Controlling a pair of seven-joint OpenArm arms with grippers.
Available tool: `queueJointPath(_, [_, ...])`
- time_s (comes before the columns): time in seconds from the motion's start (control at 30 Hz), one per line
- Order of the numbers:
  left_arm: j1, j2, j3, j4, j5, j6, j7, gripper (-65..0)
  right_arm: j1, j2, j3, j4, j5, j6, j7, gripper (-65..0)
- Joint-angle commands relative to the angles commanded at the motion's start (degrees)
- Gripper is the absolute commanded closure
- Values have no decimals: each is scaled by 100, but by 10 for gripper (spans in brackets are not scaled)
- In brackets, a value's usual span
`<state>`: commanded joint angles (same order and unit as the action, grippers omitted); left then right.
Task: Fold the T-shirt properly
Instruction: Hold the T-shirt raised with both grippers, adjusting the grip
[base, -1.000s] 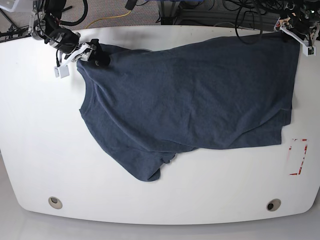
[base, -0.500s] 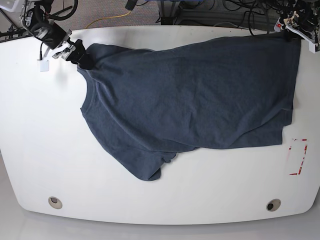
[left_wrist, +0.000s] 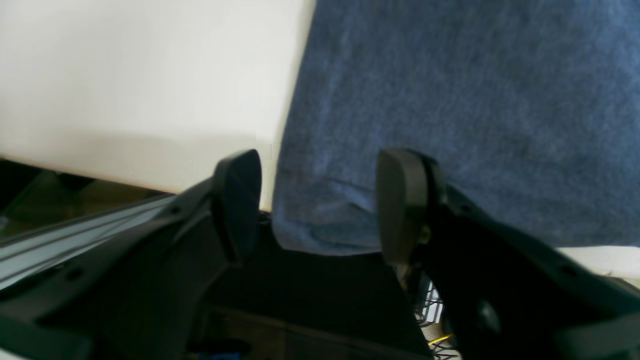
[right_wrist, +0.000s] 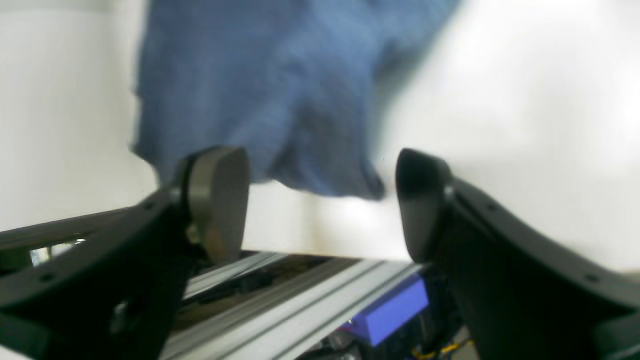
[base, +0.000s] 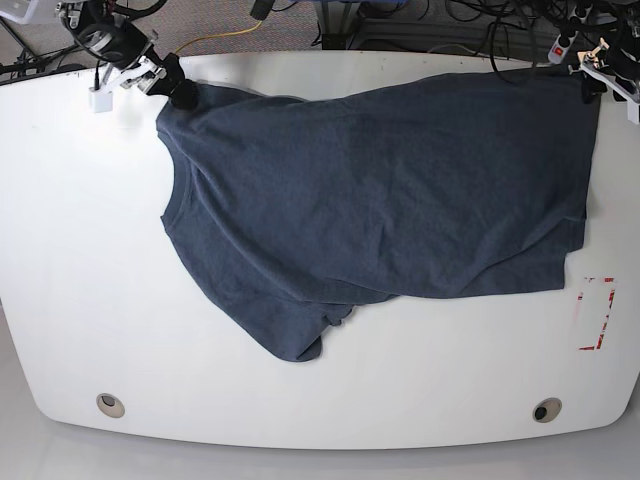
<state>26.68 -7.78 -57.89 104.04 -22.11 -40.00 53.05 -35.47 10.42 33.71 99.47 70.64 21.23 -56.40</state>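
The T-shirt (base: 380, 200) lies spread on the white table (base: 80, 260), plain dark navy side up, with a sleeve folded under near its front (base: 300, 335). At the table's far left corner my right gripper (base: 168, 80) hovers by the shirt's corner. In the right wrist view the gripper (right_wrist: 320, 200) is open, and a blurred shirt corner (right_wrist: 300, 125) lies just beyond its fingers. My left gripper (base: 600, 68) is at the far right corner. In its own view it (left_wrist: 320, 205) stands open, jaws either side of the shirt's hem corner (left_wrist: 320, 220) at the table edge.
A red-and-white tape rectangle (base: 597, 313) marks the table at the right. Two round holes (base: 110, 405) (base: 546, 410) sit near the front edge. Cables and frame rails (right_wrist: 310, 295) run behind the far edge.
The right gripper has shifted toward the far edge and to the right, and the shirt's left corner went with it. The left gripper drew slightly further right and toward the front.
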Motion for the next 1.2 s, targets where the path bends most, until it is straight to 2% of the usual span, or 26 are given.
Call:
queueJointPath(0.07, [0, -62, -9, 0, 0, 0, 0, -339, 35, -105, 0, 18, -202, 9, -9, -430])
queueJointPath(0.2, [0, -202, -70, -53, 0, 0, 0, -339, 79, -149, -9, -26, -229, 9, -9, -428])
queueJointPath(0.27, [-18, -185, -255, -53, 9, 0, 0, -339, 141, -149, -9, -26, -237, 9, -9, -404])
queueJointPath(0.3, [-35, -185, -316, -53, 9, 0, 0, -339, 167, -149, -9, -26, -237, 9, -9, -376])
queueJointPath(0.4, [-44, -202, -352, -202, 9, 0, 0, -342, 237, -132, -9, -26, -237, 9, -9, -238])
queueJointPath(0.53, [-53, -211, -360, -519, 9, 0, 0, -344, 246, -114, -132, -26, -237, 9, -9, -21])
queueJointPath(0.57, [-53, -211, -360, -580, 9, 0, 0, -344, 246, -79, -202, -9, -237, 9, -9, 0])
queueJointPath(0.83, [-53, -202, -369, -1055, -44, 0, 0, -346, 185, -18, -448, 18, -237, 9, -9, 0])
queueJointPath(1.2, [-255, -202, -334, -1644, -44, 0, 0, -346, 193, 0, -457, 26, -229, 9, -9, 0])
